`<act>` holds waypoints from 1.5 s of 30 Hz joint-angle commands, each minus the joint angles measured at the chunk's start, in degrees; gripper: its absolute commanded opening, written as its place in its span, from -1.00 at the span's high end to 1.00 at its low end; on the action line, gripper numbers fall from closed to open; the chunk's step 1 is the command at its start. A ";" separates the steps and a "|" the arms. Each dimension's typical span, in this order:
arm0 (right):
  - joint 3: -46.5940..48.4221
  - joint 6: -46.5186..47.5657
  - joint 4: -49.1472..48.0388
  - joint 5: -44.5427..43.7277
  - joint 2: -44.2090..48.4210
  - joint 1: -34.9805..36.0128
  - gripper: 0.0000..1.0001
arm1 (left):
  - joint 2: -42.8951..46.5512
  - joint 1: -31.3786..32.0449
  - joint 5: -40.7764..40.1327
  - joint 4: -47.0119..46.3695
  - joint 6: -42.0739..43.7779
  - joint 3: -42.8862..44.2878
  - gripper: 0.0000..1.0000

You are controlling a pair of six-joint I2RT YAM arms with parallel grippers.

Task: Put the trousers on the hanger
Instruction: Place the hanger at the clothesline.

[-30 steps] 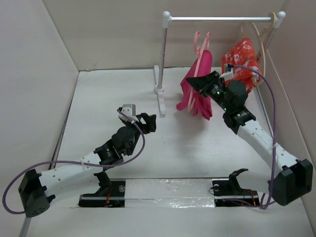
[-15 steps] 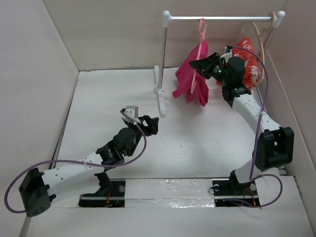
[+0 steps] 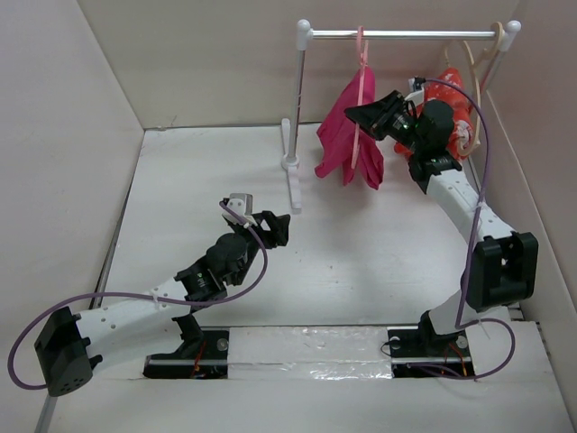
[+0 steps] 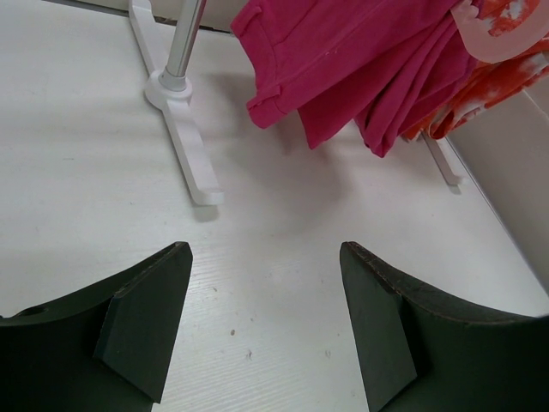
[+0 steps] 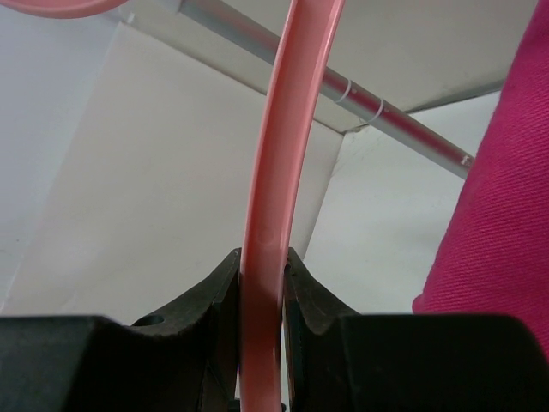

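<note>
trousers [image 3: 339, 135], one pair, one pink hanger [image 3: 358, 117]

Middle of the table [image 3: 361, 262]: bare white top between the two arms, with lots of room to pass.
Left side: open from the left wall [image 3: 63, 135] to the rack post [image 3: 298, 99].
Rack foot [image 4: 184, 142]: lies flat ahead of the left gripper [image 4: 262, 283], whose fingers are wide apart. Bare table lies between them.
Under the trousers [image 3: 347, 135]: they hang from the hanger [image 3: 361, 72] in the right gripper, with a gap over the table.
Right of the trousers: tight. The right gripper [image 3: 359, 113] pinches the hanger and its arm fills this spot.
Far right: the red-orange garment [image 3: 448, 95] hangs close to the right wall [image 3: 541, 135].
</note>
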State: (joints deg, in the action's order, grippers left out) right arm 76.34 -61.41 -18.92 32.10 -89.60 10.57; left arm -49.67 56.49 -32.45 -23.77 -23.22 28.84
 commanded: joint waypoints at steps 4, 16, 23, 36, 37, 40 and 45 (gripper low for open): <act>7.85 2.34 -11.76 1.56 3.30 -2.04 1.00 | -0.07 -0.24 0.54 -2.34 -0.33 1.30 -0.34; 9.89 -0.46 -11.05 2.35 -4.96 -4.94 1.00 | 1.24 -0.24 0.10 -1.72 -0.16 1.13 -0.35; 9.45 -0.82 -11.32 2.36 -5.93 -5.47 1.00 | 2.03 -0.24 0.01 -1.19 -0.24 1.13 -0.35; 5.85 8.49 -2.53 -2.12 0.74 -5.47 -1.00 | 2.12 -0.24 -1.56 -0.49 -0.51 1.40 -0.36; 5.15 9.11 -1.83 -3.87 2.75 -5.47 -1.00 | 2.30 -0.24 -1.92 -0.49 -0.59 1.31 -0.36; 1.19 13.23 1.51 -9.04 6.79 -4.42 -1.00 | 2.56 -0.24 -2.01 -0.14 -0.60 1.39 -0.37; -9.41 24.74 6.87 -19.86 19.88 0.41 -1.00 | 3.26 -0.24 -1.39 -1.20 0.02 0.51 -0.41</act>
State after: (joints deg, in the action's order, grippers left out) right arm 71.55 -45.76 -14.13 19.81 -76.58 7.97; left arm -47.86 56.49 -33.45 -22.94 -23.42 28.84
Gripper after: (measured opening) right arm 0.999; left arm 0.699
